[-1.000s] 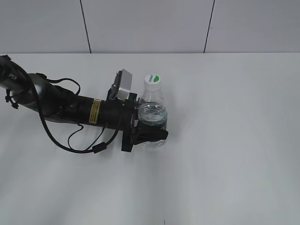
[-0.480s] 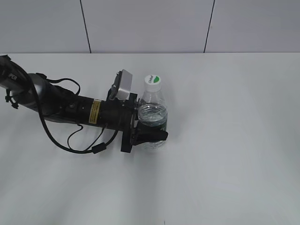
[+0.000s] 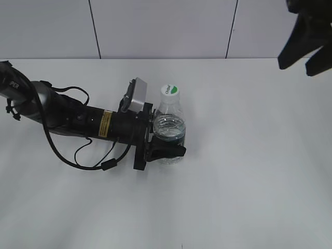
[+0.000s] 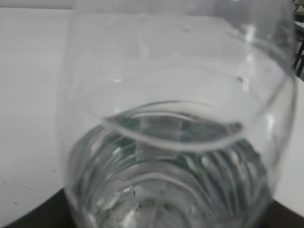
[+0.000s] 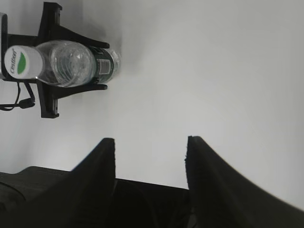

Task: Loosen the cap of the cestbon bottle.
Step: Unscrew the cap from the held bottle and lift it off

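Note:
The Cestbon bottle [image 3: 169, 127] stands upright on the white table, clear with a dark green label band. Its white cap [image 3: 168, 90] with a green half-circle mark sits on top. My left gripper [image 3: 167, 148] is shut on the bottle's lower body from the left. In the left wrist view the bottle [image 4: 175, 142] fills the frame and the jaws show dark at the bottom corners. My right gripper [image 3: 306, 44] is open and empty, high at the top right, far from the bottle. The right wrist view shows its open fingers [image 5: 149, 145], with the bottle [image 5: 76, 62] and cap [image 5: 16, 61] at the upper left.
The left arm [image 3: 67, 116] with its black cable [image 3: 93, 158] lies across the table's left half. A white panelled wall [image 3: 166, 28] stands behind the table's far edge.
My right gripper has come into the exterior view at the top right. The bottle has shifted very slightly in the left gripper's hold.

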Controlling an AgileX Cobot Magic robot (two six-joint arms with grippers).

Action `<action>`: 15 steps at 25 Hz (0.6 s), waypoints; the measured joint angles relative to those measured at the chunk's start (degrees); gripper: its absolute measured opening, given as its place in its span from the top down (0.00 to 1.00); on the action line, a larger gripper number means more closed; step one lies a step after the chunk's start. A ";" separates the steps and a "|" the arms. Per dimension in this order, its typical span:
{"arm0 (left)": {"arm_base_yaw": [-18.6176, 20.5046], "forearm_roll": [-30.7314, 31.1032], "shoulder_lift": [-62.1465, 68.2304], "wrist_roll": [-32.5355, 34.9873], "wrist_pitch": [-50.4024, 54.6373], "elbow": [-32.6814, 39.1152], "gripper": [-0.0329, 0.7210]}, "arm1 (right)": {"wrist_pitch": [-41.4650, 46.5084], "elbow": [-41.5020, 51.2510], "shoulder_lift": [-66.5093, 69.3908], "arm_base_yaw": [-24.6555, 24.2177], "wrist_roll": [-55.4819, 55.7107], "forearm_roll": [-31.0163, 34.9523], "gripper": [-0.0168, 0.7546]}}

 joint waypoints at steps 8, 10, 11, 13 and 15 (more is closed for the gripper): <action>0.00 -0.05 -0.05 0.21 1.05 -0.05 0.41 | 0.00 -11.54 12.74 6.80 1.78 -0.44 0.50; 0.00 -0.05 -0.05 0.21 1.28 -0.05 0.41 | 0.00 -14.52 15.89 8.15 2.68 -0.88 0.50; 0.00 -0.05 -0.09 0.21 1.34 -0.06 0.41 | 0.00 -15.62 17.07 8.71 2.95 -1.09 0.50; 0.00 -0.10 -0.09 0.21 1.40 -0.06 0.41 | 0.05 -18.09 19.65 9.58 3.37 -1.34 0.50; -0.04 -0.10 -0.11 0.26 1.51 -0.06 0.41 | 0.05 -19.80 21.60 10.49 3.69 -1.47 0.50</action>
